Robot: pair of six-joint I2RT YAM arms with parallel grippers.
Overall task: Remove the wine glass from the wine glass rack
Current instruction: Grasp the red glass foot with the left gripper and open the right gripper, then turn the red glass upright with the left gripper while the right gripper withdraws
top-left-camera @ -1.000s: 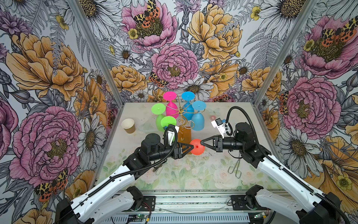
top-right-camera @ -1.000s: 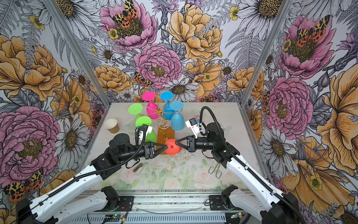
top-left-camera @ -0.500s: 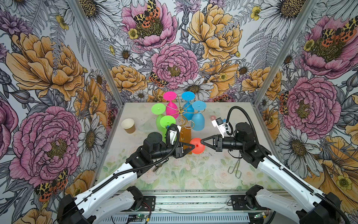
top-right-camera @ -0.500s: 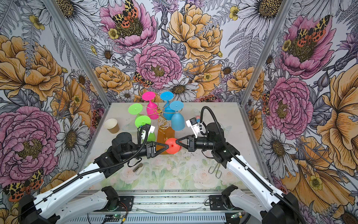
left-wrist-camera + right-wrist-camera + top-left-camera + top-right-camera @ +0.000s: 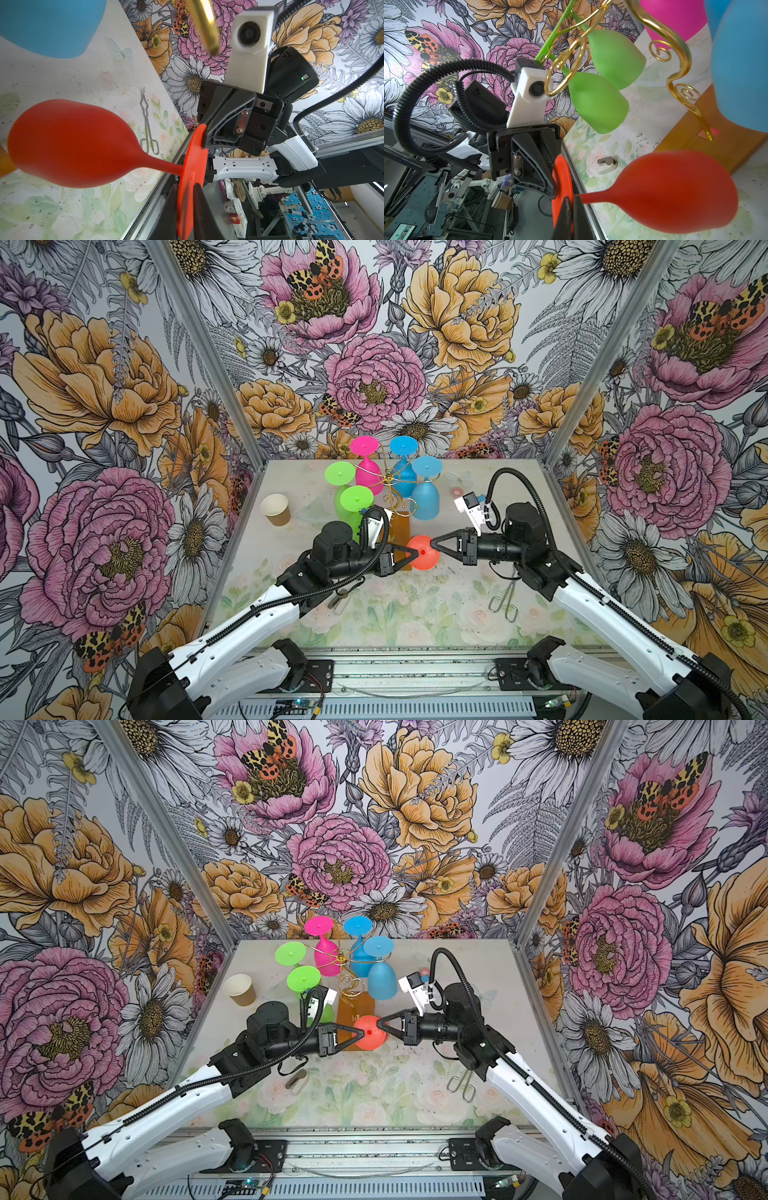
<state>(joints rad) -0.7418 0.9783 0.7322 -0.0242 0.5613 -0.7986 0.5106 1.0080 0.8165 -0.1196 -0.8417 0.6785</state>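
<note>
The red wine glass hangs foot up in front of the wine glass rack, clear of its gold scroll arms, above the near end of the wooden base. My left gripper is closing around the left rim of the foot, and in the left wrist view the left gripper has a finger at each face of the disc. My right gripper is shut on the opposite rim, as the right wrist view shows at the right gripper. The red bowl points down toward the table.
Two green glasses, a pink glass and two blue glasses hang upside down on the rack. A paper cup stands at the left, metal tongs lie at the right, and a small clip lies under the left arm.
My left gripper has moved right to the red foot and is closing from half open around its rim. The right gripper and the glass have stayed in place.
</note>
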